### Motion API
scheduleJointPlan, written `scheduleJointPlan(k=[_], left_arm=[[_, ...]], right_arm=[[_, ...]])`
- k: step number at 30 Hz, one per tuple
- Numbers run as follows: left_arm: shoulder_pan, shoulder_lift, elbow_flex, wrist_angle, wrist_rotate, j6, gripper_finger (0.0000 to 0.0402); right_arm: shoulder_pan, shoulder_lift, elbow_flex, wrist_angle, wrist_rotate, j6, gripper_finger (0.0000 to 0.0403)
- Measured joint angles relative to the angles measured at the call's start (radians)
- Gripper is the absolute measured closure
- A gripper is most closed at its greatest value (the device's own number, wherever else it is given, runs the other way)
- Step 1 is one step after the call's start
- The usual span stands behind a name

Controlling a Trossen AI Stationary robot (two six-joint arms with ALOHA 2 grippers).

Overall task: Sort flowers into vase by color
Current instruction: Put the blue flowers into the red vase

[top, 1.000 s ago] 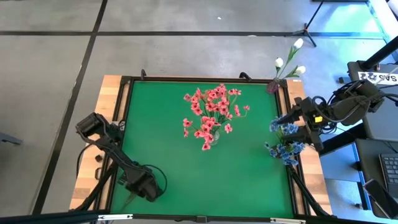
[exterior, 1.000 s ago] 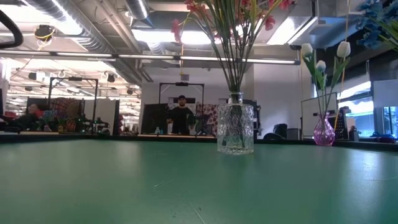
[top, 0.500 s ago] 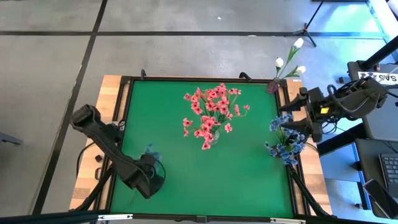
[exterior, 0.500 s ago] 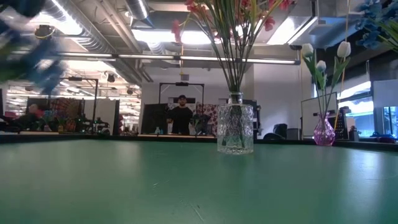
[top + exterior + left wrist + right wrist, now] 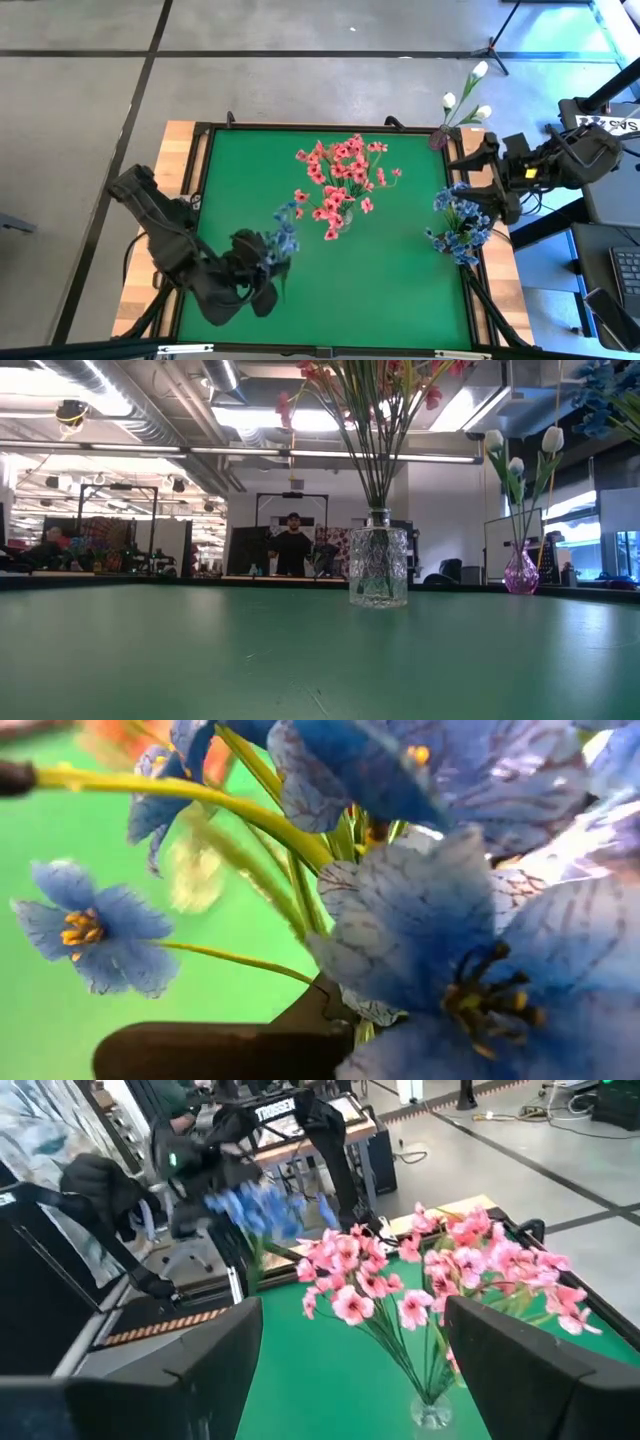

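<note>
While my left gripper (image 5: pixel 262 262) hangs over the near-left part of the green table (image 5: pixel 400 290), its fingers are clamped on the stem of a blue sprig (image 5: pixel 283 237); the left wrist view is filled with its blue blooms (image 5: pixel 440 950), and the high view shows them raised just left of the table's centre.

My right gripper (image 5: pixel 478 182) waits at the right edge, above the blue bunch, fingers spread wide and empty, as the right wrist view shows.

Pink flowers (image 5: pixel 340 180) stand gathered in the clear glass vase (image 5: pixel 378 568) at mid-table; I judge that colour done. White buds (image 5: pixel 467 98) stand in the small purple vase (image 5: pixel 520 573) at the far-right corner, also sorted. A blue bunch (image 5: pixel 460 228) sits at the right edge; its vase is not visible to me.

Remaining, by my judgement: carry the held sprig across to the blue bunch. No loose sprigs show on the table.
</note>
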Motion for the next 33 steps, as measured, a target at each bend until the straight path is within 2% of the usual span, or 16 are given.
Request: scheduleJointPlan(k=[2,5,9,15,20,24,28,33], left_arm=[[0.002,-0.001,0.045,0.092,-0.014,0.145,0.0391],[0.018,-0.001,0.078,0.266,0.02,0.372,0.0391],[0.065,-0.001,0.081,0.509,0.059,0.67,0.0391],[0.187,0.003,0.081,0.781,0.268,0.97,0.0392],[0.299,0.009,0.081,0.883,0.468,1.065,0.0392],[0.37,0.035,0.082,0.978,0.59,1.111,0.0392],[0.418,0.076,0.082,1.049,0.637,1.141,0.0392],[0.461,0.119,0.082,1.07,0.638,1.135,0.0392]], right_arm=[[0.0,0.001,0.0,0.004,-0.031,0.001,0.0091],[0.0,0.016,0.0,0.004,-0.083,-0.009,0.0091],[0.0,0.046,0.0,0.019,-0.093,-0.048,0.0091],[0.0,0.092,0.0,0.141,-0.094,-0.167,0.0091],[0.0,0.123,0.0,0.207,-0.094,-0.211,0.0091],[0.0,0.147,0.0,0.227,-0.094,-0.211,0.0091],[0.0,0.173,0.0,0.229,-0.093,-0.211,0.0091],[0.0,0.191,0.0,0.235,-0.053,-0.232,0.0091]])
